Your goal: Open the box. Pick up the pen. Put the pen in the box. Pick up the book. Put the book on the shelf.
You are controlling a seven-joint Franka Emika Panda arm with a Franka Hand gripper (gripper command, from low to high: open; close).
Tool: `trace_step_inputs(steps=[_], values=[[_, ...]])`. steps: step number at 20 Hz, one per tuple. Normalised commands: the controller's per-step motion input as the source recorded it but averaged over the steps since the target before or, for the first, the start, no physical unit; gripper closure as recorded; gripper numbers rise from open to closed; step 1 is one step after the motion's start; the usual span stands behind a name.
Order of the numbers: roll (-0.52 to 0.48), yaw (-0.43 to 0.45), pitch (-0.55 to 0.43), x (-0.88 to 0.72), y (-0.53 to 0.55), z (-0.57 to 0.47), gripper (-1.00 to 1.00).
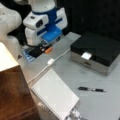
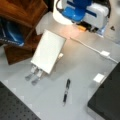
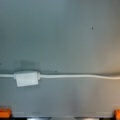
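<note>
The box stands shut on a front view's right, black lid down and white tab at its front; a corner of the box shows in both front views. The pen lies on the grey table, in front of the box. The book leans tilted on a small stand beside the shelf. My gripper hangs open and empty over the table's far side above a white cable, well away from box, pen and book. Its orange fingertips sit wide apart.
A white cable with a small block runs across the table under the gripper. A metal stand props up the book. A dark blue item sits inside the shelf. A blue-edged object lies by the robot's base.
</note>
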Motion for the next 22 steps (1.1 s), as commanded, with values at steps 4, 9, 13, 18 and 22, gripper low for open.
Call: trace_step_inputs(steps=[4,9,13,18,22], values=[[-0.126,0.044,0.259,0.04,0.09,0.00,-1.00],[-0.051,0.033,0.224,0.12,0.24,-0.04,-1.00],[-0.060,0.030,0.193,0.28,0.37,-0.11,-1.00],[0.006,0.060,0.229,0.44,0.42,-0.09,-1.00],[0.198,-0.026,0.246,0.58,0.37,0.03,-1.00]])
